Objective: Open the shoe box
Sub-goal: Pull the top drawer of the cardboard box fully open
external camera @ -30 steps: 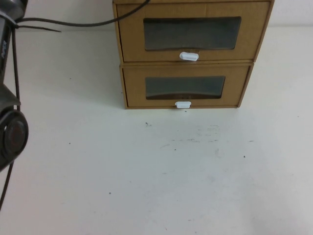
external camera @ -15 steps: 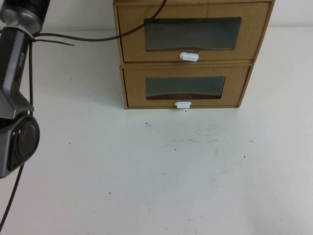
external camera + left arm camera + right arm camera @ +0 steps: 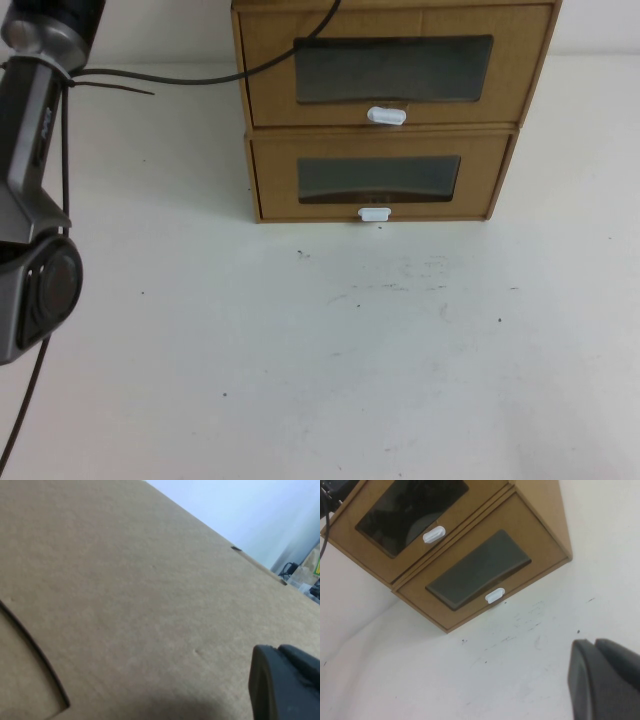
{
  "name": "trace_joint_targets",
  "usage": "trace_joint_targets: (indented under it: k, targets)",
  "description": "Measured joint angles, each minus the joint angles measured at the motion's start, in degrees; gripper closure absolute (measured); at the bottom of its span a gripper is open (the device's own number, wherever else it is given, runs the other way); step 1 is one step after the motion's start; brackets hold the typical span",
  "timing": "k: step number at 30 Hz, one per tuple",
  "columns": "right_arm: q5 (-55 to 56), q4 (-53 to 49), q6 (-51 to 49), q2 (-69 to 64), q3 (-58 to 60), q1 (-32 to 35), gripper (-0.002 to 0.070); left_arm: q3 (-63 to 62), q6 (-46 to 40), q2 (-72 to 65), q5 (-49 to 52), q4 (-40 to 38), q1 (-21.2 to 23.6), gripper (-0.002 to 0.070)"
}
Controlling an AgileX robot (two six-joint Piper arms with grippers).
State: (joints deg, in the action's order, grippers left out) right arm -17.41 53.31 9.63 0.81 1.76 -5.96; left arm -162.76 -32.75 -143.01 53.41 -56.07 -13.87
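Note:
Two brown cardboard shoe boxes stand stacked at the back of the table, the upper box point(image 3: 395, 65) on the lower box point(image 3: 375, 180). Each has a dark window and a white pull tab: the upper tab point(image 3: 386, 115) and the lower tab point(image 3: 374, 213). Both drawers sit flush and closed. My left arm point(image 3: 35, 200) rises along the left edge. The left gripper point(image 3: 278, 652) hangs shut just over a plain cardboard face point(image 3: 125, 580), holding nothing. My right gripper point(image 3: 595, 645) is shut and empty above the white table, off from the lower tab point(image 3: 494, 595).
A black cable point(image 3: 180, 80) runs from the left arm across the upper box's top left corner. The white table point(image 3: 350, 350) in front of the boxes bears only small scuff marks. A curved slit point(image 3: 35, 650) is cut in the cardboard near the left gripper.
The left arm has swung inward from the left edge, its cable shifting with it; over the last half second it has barely moved. The boxes have not moved.

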Motion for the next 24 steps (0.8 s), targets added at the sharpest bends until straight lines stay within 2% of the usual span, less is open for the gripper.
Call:
trace_joint_targets:
  k: [14, 19, 24]
  targets:
    - [-2.04, 0.19, 0.00, 0.00, -0.62, 0.00, 0.0694, 0.00, 0.00, 0.00, 0.00, 0.00, 0.00, 0.0680]
    - [-9.43, -7.85, 0.13, -2.22, -9.47, 0.00, 0.0694, 0.00, 0.00, 0.00, 0.00, 0.12, 0.00, 0.0680]
    - [-19.52, -21.69, 0.26, -13.31, -24.32, 0.00, 0.0694, 0.00, 0.00, 0.00, 0.00, 0.12, 0.00, 0.0680]
